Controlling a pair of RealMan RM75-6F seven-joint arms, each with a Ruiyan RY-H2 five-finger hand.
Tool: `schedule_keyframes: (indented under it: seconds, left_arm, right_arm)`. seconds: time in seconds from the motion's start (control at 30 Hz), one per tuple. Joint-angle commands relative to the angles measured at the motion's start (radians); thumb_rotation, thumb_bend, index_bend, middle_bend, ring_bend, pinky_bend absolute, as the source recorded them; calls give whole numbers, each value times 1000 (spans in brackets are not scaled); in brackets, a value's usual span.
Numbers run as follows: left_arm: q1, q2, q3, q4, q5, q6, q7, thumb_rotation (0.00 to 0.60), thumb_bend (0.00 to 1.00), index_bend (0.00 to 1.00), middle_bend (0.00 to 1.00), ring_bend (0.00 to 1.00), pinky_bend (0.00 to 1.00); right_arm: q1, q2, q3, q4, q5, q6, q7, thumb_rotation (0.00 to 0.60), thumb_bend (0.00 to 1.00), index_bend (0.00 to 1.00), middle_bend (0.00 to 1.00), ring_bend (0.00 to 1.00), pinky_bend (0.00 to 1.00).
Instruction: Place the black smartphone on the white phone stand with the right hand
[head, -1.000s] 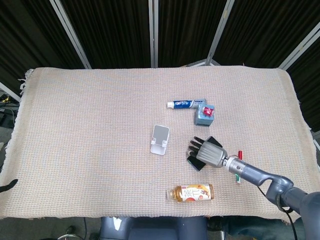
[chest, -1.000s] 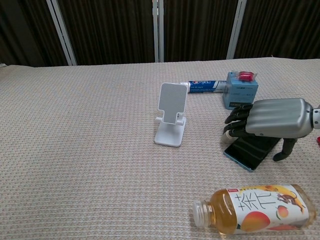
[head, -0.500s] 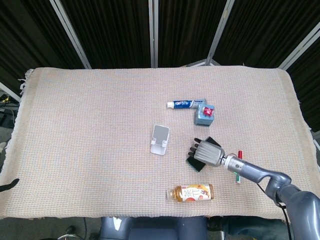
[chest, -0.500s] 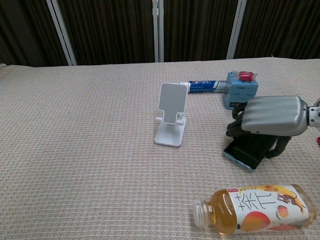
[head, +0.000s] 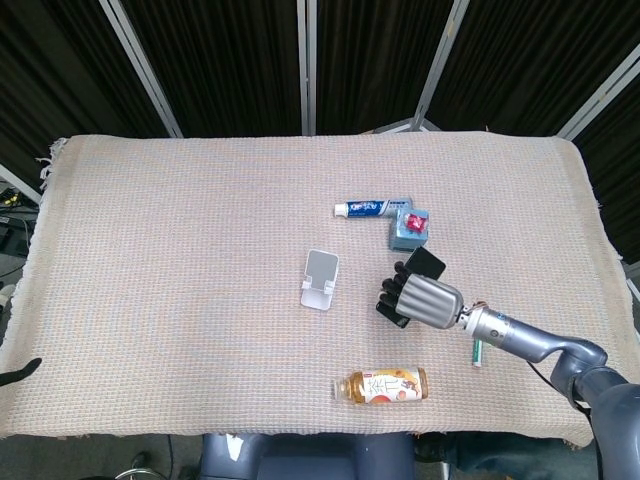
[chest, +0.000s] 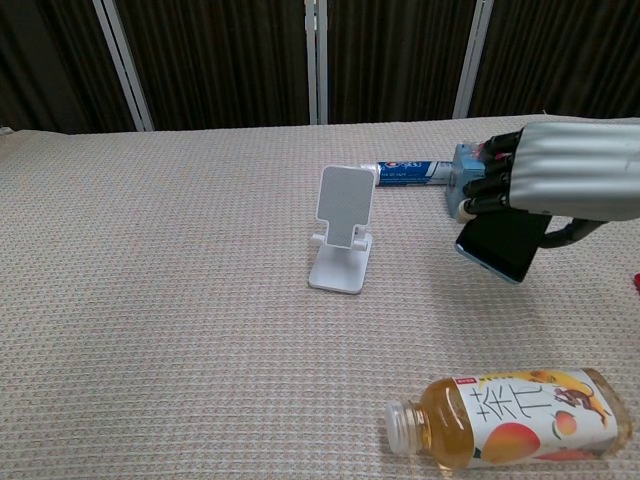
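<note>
The white phone stand (head: 320, 279) (chest: 342, 230) is upright near the middle of the cloth. My right hand (head: 422, 298) (chest: 560, 170) hovers to the right of it and grips the black smartphone (head: 421, 265) (chest: 498, 244), which hangs tilted above the cloth. The phone is clear of the table and apart from the stand. Only a dark fingertip of my left hand shows, at the left edge of the head view.
A tea bottle (head: 382, 385) (chest: 505, 421) lies on its side near the front edge. A toothpaste tube (head: 372, 208) (chest: 408, 171) and a blue box (head: 410, 230) (chest: 470, 185) lie behind my hand. A red-tipped pen (head: 478, 348) lies by my forearm.
My right hand closed on the phone and lifted it off the cloth; it now hangs higher, in front of the blue box. The stand and bottle have not moved.
</note>
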Motion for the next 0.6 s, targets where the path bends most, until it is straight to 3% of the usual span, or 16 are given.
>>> schedule_keyframes:
  seconds: [0.03, 0.2, 0.33, 0.6]
  left_arm:
    - [4, 9, 2, -3, 12, 8, -21, 600, 0, 0, 0, 0, 0]
    - [6, 17, 4, -6, 27, 17, -35, 600, 0, 0, 0, 0, 0]
    - [2, 17, 3, -3, 23, 10, -36, 600, 0, 0, 0, 0, 0]
    - [-5, 12, -9, 21, -28, -18, -41, 600, 0, 0, 0, 0, 0]
  right_arm:
    - [29, 139, 60, -229, -6, 17, -276, 600, 151, 526, 561, 527, 354]
    - [75, 235, 129, -470, 9, -113, -569, 600, 151, 523, 556, 525, 354]
    - [107, 239, 189, -595, 48, -269, -810, 600, 151, 523, 552, 522, 354]
    - [199, 132, 272, -639, 120, -502, -1012, 600, 152, 523, 552, 519, 353]
